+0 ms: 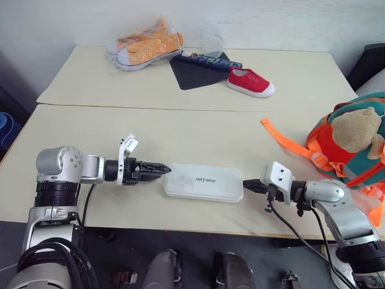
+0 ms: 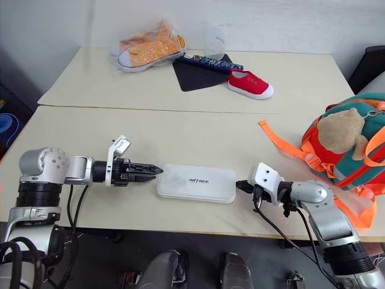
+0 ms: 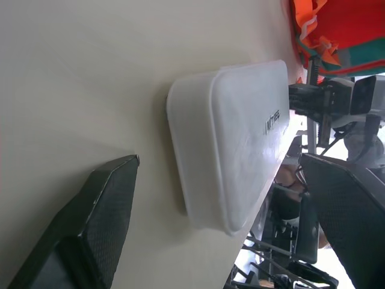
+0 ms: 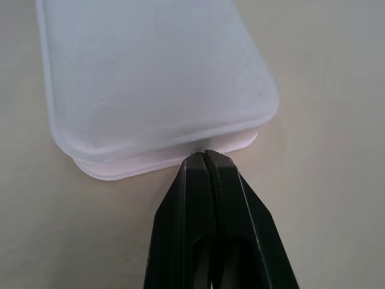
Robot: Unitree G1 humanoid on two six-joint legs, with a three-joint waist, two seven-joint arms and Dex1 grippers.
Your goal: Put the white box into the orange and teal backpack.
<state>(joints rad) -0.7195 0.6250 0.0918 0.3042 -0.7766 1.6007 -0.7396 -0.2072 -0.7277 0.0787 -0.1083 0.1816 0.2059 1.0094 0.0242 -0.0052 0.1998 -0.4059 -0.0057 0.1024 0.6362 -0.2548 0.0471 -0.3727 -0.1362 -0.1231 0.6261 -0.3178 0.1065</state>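
- Your left gripper (image 1: pixel 161 170) sits at the left end of the white box (image 1: pixel 203 182), pointing along the table (image 1: pixel 120 135) toward it; in the left wrist view its fingers (image 3: pixel 90 226) stand wide apart, with the near end of the box between them and clear of both
- You see the white box lying flat near the front edge of the table, lengthwise between your two grippers, with small dark lettering on its top
- Your right gripper (image 4: pixel 206 158) is at the right end of the box, its fingers pressed together with nothing between them; in the right wrist view the tips touch the box's bottom rim
- To your right, the orange and teal backpack (image 1: pixel 355 150) rests on the table, well apart from the box, with a tan plush toy (image 1: pixel 358 129) on its front and an orange strap (image 1: pixel 283 139) trailing across the table toward the box
- On the far table you find a pair of orange sneakers (image 1: pixel 144 47) in a clear bag, a black mat (image 1: pixel 195 75) and a red shoe (image 1: pixel 251 82)
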